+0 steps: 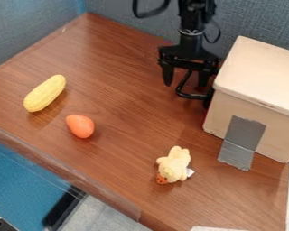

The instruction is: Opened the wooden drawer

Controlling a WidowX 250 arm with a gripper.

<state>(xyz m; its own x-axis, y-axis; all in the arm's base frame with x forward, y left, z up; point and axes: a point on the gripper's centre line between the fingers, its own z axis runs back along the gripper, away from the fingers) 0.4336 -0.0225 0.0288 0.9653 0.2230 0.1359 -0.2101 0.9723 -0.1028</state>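
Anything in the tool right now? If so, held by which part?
Nothing looks gripped: the tool is open, with part of the black handle beside the wooden box between its fingers. Can't tell whether they touch it.

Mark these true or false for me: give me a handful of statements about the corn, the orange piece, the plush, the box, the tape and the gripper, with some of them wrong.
1. The orange piece lies between the corn and the plush. True.
2. The gripper hangs beside the wooden box. True.
3. The gripper is holding the plush. False: the plush lies on the table, away from the gripper.
4. Gray tape runs down the box's side onto the table. True.
5. The corn sits on top of the box. False: it lies on the table.
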